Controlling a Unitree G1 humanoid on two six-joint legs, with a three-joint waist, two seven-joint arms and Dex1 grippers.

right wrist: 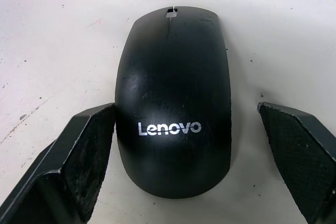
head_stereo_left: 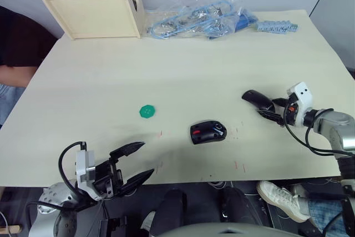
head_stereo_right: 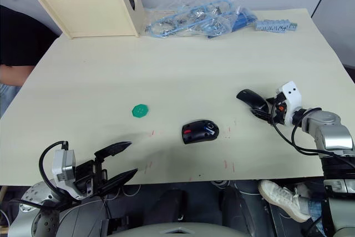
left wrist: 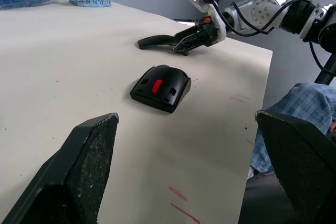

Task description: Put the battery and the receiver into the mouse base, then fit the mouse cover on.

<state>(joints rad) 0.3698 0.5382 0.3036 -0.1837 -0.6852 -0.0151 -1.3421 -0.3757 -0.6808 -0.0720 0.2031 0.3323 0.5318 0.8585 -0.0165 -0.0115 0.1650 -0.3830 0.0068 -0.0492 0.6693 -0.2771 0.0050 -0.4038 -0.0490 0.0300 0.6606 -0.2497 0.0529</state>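
Note:
The mouse base (head_stereo_left: 208, 132), black with a red part on top, lies near the table's front middle. A small white-and-blue piece in its open compartment looks like the battery (head_stereo_left: 219, 131). The receiver is hidden. To its right lies the mouse cover (right wrist: 173, 103), a glossy black shell with white lettering. My right gripper (head_stereo_left: 267, 110) is open with a finger on each side of the cover's near end. The left finger (right wrist: 89, 150) is almost against the shell and the other stands apart. My left gripper (head_stereo_left: 147, 159) hangs open and empty at the front left edge, pointing toward the base (left wrist: 160, 87).
A green disc (head_stereo_left: 147, 111) lies left of the base. A wooden rack (head_stereo_left: 91, 12), a plastic bag of blue cables (head_stereo_left: 194, 20) and a blue strip (head_stereo_left: 276, 26) sit along the far edge. A person's shoe (head_stereo_left: 280, 195) is below the front right edge.

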